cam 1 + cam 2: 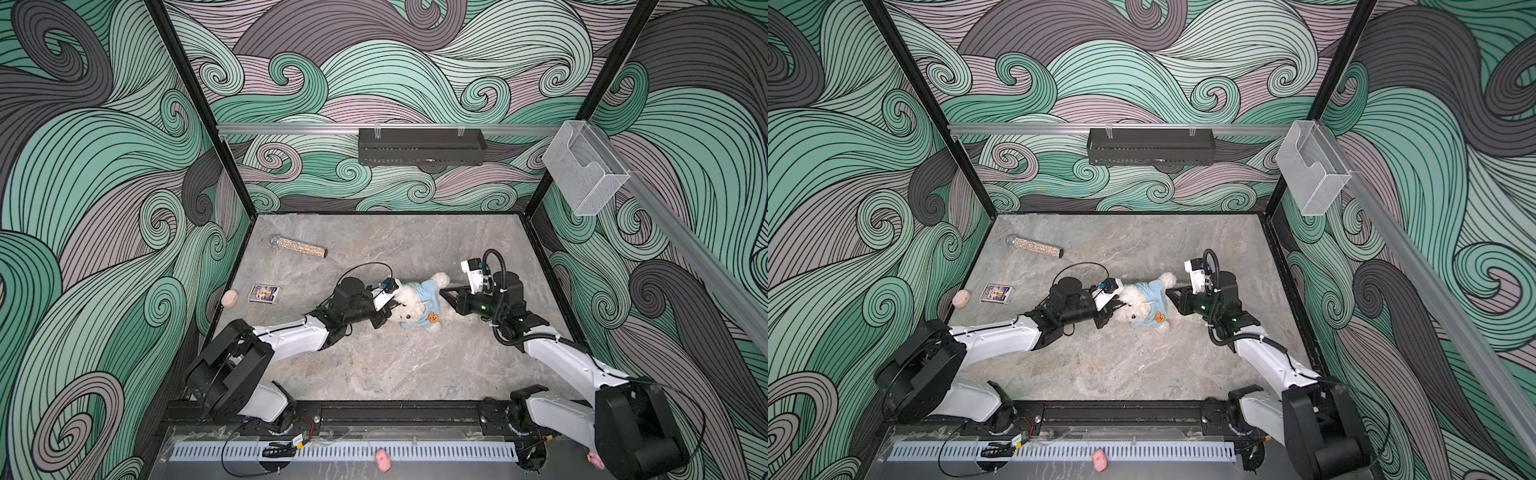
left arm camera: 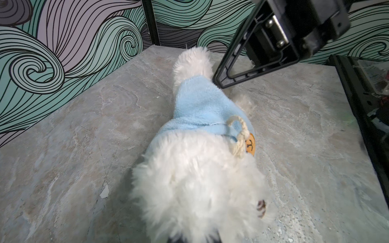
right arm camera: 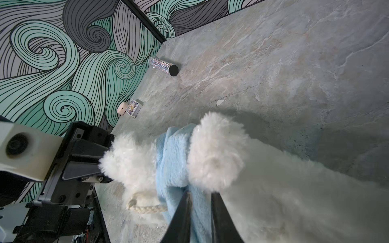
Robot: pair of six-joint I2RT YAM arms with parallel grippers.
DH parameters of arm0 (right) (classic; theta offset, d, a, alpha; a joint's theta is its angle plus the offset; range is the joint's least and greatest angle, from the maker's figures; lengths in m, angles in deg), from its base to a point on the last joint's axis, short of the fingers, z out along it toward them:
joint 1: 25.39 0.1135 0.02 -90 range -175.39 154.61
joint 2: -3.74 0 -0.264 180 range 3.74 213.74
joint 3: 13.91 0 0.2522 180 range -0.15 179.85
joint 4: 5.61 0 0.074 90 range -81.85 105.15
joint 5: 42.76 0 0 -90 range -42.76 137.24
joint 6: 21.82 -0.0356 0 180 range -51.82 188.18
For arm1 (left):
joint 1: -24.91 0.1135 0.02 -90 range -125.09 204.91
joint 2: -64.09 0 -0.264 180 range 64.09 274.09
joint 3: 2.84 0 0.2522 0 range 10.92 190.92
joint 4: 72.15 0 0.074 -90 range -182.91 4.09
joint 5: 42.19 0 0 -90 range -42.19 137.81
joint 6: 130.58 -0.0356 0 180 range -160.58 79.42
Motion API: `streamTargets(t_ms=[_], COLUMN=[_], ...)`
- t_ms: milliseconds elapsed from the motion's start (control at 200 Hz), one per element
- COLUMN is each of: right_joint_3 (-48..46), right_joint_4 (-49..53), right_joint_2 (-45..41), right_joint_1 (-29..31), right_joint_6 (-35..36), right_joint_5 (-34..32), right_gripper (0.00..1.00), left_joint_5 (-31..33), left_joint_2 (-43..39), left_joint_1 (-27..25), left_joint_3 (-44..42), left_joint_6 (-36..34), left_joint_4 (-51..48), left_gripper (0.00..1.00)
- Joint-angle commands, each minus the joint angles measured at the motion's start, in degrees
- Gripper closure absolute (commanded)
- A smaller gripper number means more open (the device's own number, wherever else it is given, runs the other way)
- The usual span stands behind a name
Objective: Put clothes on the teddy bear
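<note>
The teddy bear [image 1: 409, 311] [image 1: 1130, 311] is a fluffy white plush lying mid-table, with a light-blue fleece hoodie [image 1: 420, 291] [image 2: 200, 105] over its body and an orange patch at the hood. My left gripper [image 1: 390, 314] [image 1: 1112, 312] is at its head, shut in the fur; in the left wrist view the fur hides most of the fingers. My right gripper [image 1: 443, 293] [image 3: 200, 193] comes from the opposite end, beside a white leg [image 3: 214, 151]. Its two fingers are open around a fold of the hoodie [image 3: 172, 157].
A glittery tube [image 1: 298, 246] lies at the back left. A small card box [image 1: 264, 294] and a round pink toy [image 1: 229, 298] sit by the left wall. A pink plush [image 1: 383, 459] rests on the front ledge. A black basket [image 1: 422, 151] hangs on the back wall.
</note>
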Motion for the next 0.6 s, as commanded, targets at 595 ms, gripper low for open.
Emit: streamTargets(t_ms=[595], right_joint_3=[-1.69], right_joint_4=[-0.74], right_joint_2=[-0.43], right_joint_1=[3.41], right_joint_6=[2.15], right_joint_5=[-3.02], right_gripper=[0.72], left_joint_5=[-3.43], left_joint_2=[1.04], left_joint_1=[0.2], left_joint_3=[3.98], left_joint_6=[-0.16], left_joint_4=[-2.52], left_gripper=[1.0])
